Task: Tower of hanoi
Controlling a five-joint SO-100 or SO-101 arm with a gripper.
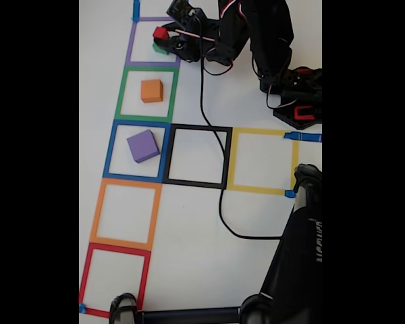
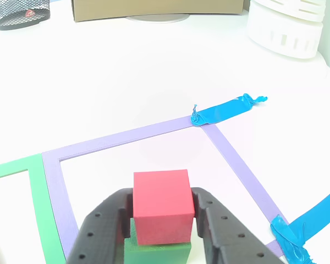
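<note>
Claw (image 2: 160, 220) pinches the red cube (image 2: 162, 204) on top of the green cube (image 2: 157, 254), inside the purple square (image 1: 131, 42).
The fixed view also shows the orange cube (image 1: 151, 90) in the green square and the purple cube (image 1: 143, 146) in the blue square, on a white surface (image 1: 256, 101); a black cable (image 1: 219, 196) crosses it.

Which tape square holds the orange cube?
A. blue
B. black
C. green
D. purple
C: in the fixed view the orange cube sits inside the green tape square, between the purple square above and the blue one below.
</note>
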